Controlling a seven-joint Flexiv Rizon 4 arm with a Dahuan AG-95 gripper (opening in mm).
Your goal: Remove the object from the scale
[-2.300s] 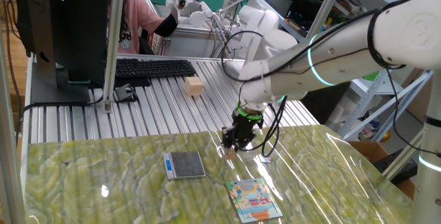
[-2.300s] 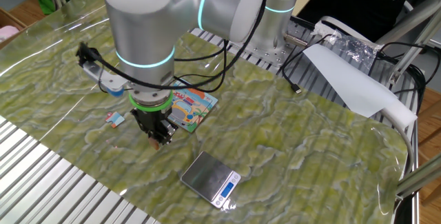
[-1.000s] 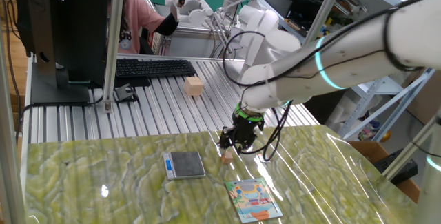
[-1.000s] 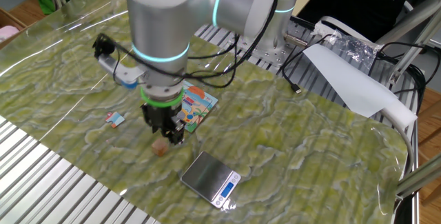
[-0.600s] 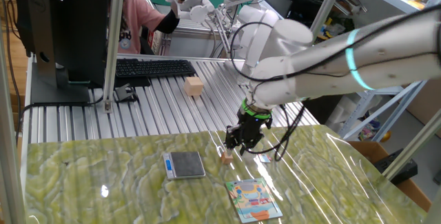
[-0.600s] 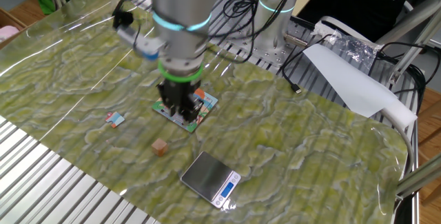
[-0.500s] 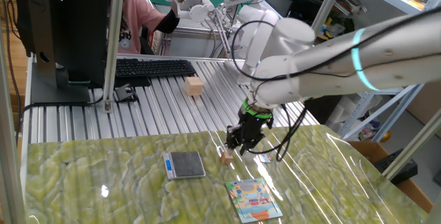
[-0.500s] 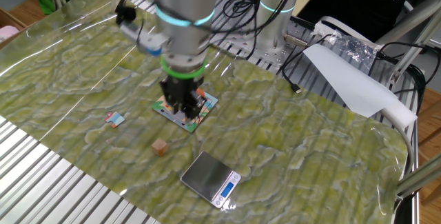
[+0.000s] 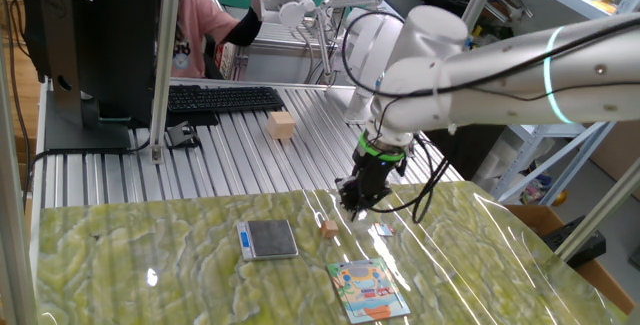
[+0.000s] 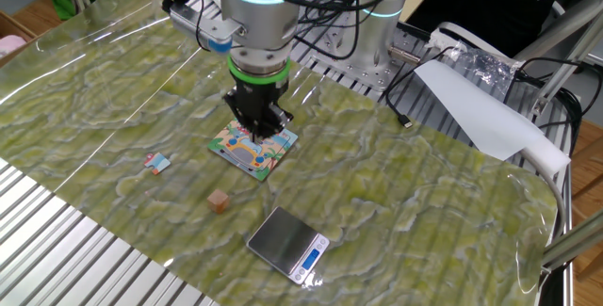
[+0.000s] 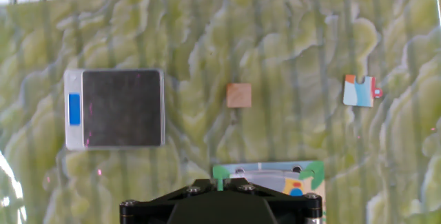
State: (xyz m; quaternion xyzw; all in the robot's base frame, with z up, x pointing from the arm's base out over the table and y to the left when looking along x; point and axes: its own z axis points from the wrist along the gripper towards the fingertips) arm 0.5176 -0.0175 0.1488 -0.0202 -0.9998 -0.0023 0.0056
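Nothing sits between the fingers of the gripper (image 10: 262, 129). It hangs above the table over the picture card (image 10: 252, 148), and in the hand view only its dark base shows at the bottom edge, but the jaws stand nearly closed.

Just beyond the card's far edge in the hand view lies the cube (image 11: 239, 95), resting flat on the green marbled mat (image 10: 113, 89), apart from everything. The scale (image 11: 115, 108) is to one side of it with a clear strip of mat between them, and its grey platform is bare. On the other side of the cube, further off, lies a small puzzle piece (image 11: 360, 90). Judged from this, the cube is already off the scale and the task looks done or nearly so.

As for handling, the cube looks like plain wood: light, stiff, not fragile, with a dry matt surface that should not slip. Its flat parallel sides make the obvious hold, one finger on each of two opposite faces, low enough to catch the middle of the block. It sits square to the scale's edges in the hand view, so little wrist turning would be needed. Being light, it could skid if a finger touches first on one side.

A larger pale block (image 9: 281, 125) rests on the ribbed metal surface behind the mat.
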